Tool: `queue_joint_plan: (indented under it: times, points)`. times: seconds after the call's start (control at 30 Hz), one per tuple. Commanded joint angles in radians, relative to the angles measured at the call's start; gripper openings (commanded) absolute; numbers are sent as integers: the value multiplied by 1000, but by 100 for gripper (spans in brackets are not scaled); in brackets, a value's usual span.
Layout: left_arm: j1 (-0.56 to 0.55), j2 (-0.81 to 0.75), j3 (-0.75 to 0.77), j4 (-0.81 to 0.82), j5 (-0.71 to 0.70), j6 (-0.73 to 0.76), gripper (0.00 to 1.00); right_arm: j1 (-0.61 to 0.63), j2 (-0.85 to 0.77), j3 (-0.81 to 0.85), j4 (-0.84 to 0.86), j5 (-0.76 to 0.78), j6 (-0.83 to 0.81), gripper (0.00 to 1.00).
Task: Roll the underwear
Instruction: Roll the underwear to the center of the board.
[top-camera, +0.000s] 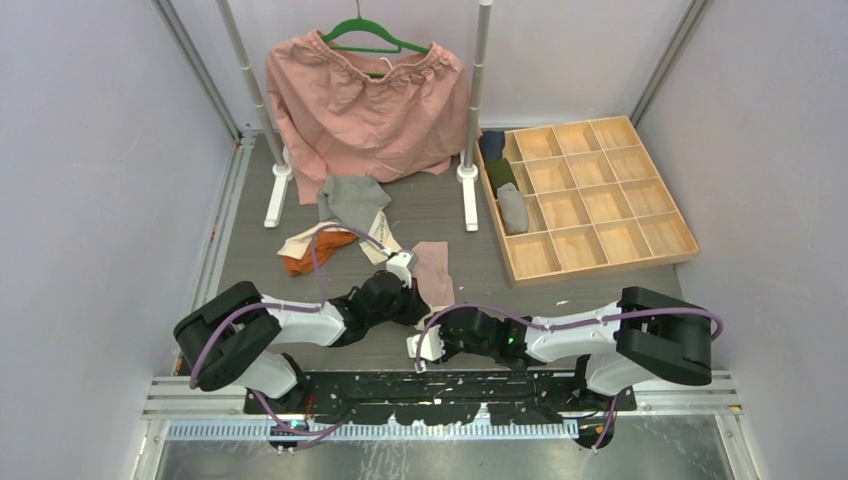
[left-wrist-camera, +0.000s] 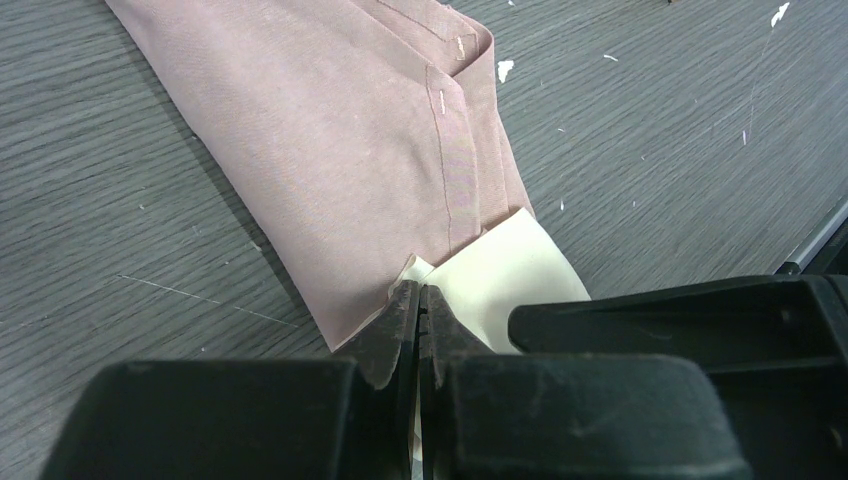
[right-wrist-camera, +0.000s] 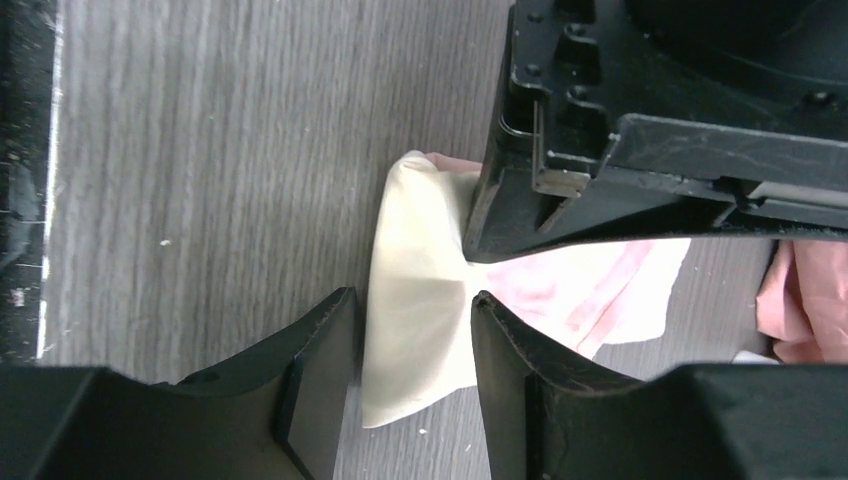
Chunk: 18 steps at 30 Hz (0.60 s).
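**Rolling barely begun: the dusty-pink underwear (left-wrist-camera: 340, 150) lies flat, unrolled.**
Near the middle of the counter's (top-camera: 440, 205) near edge, the left pincer (left-wrist-camera: 420, 300) is clamped on its cream-lined end. The right pincer (right-wrist-camera: 412, 300) straddles that end, jaws apart. Grey, cream and orange pieces (top-camera: 345, 220) lie heaped toward the far edge. Grey wood-grain surface, pale lilac walls, wooden divider tray (top-camera: 600, 268) by the right edge.
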<state>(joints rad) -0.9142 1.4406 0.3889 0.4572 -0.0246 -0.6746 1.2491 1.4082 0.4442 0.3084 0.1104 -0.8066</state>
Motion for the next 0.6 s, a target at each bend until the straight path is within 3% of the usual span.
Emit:
queue_joint_plan:
  times: [0.0,0.2,0.33,0.57]
  points:
    - [-2,38,-7,-83,-9,13,1,5,23,1,19,68,-24,52]
    - [-2,56,-1,-80,-3,13,1,5,65,-5,68,87,-34,51]
    - [-1,60,-1,-75,-3,9,1,4,81,-5,75,80,-28,45]
    - [10,47,-2,-86,-3,9,1,4,53,-2,29,74,30,17]
